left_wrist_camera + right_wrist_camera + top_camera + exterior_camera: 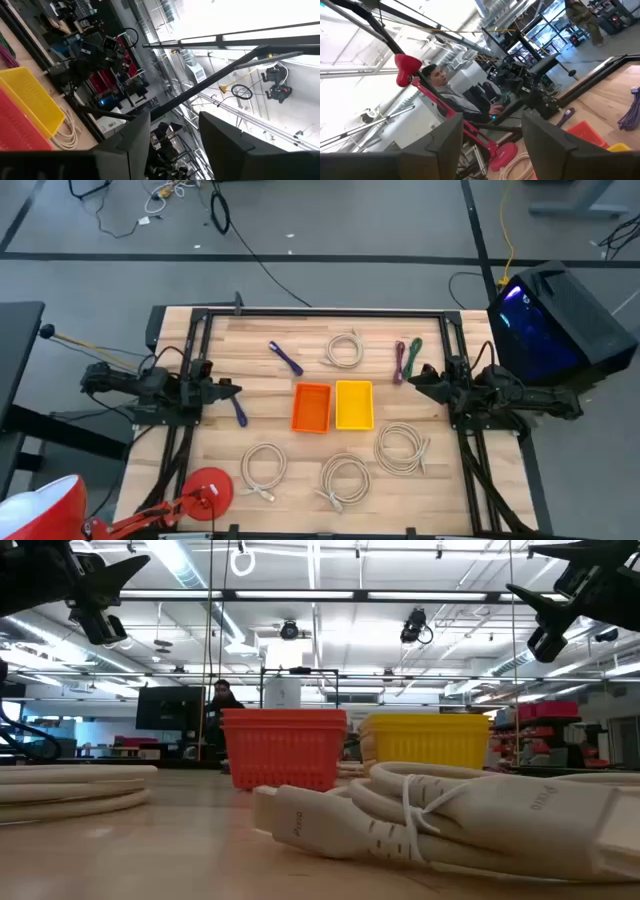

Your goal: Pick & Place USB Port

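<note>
While embossed lettering on white plug (300, 823) stays unreadable.

Even, bright light falls from above on the wooden surface (300, 440), with only faint shadows. In the low view ceiling strip lights (300, 595) glare, and the nearest white cable (450, 815) is soft with blur. Both wrist views wash out to white against the ceiling, leaving their dark fingers (225, 145) in silhouette. A screen (535, 330) glows blue.
</note>
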